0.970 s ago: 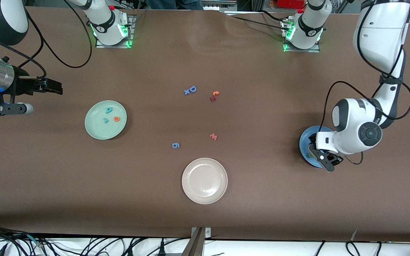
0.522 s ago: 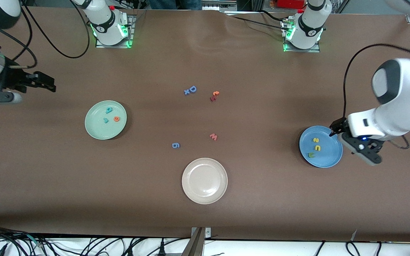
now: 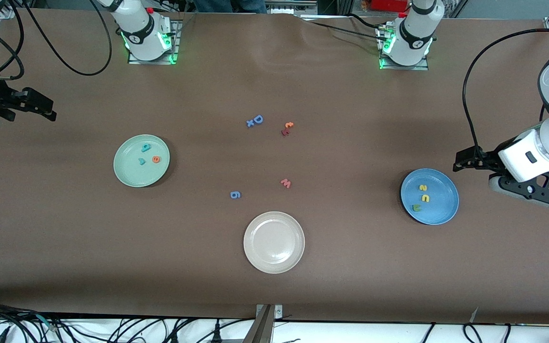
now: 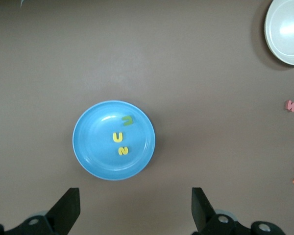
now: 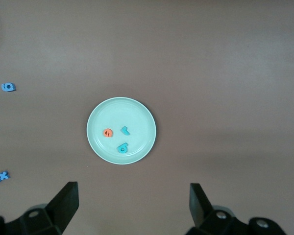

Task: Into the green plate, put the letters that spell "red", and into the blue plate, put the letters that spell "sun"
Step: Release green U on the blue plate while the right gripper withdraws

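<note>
The green plate (image 3: 141,160) sits toward the right arm's end of the worktop, roughly midway between its two long edges. In it lie the orange "e" (image 3: 156,159), the teal "d" (image 3: 146,147) and the small teal "r" (image 3: 141,161), close together but apart from one another.

The blue plate (image 3: 429,196) sits toward the left arm's end. In it lie the green "s" (image 3: 422,187), the yellow "u" and the yellow "n", in a short row, none touching.

Mid-worktop, loose on the brown surface: a blue capital "D" (image 3: 258,119) with a small blue "x" (image 3: 250,123) touching it, an orange and dark red letter pair (image 3: 287,128) just beside that, a pinkish-red "w" (image 3: 285,183) and a blue "g" (image 3: 235,194) nearer the front camera. A cream-white plate (image 3: 274,242) holding nothing lies nearest the front edge.

Left gripper (image 4: 132,208): in the air over bare worktop just beside the blue plate, at the left arm's end edge; fingers spread wide, holding nothing.

Right gripper (image 5: 130,205): in the air over the worktop's end edge on the right arm's end, well apart from the green plate; fingers spread wide, holding nothing.
</note>
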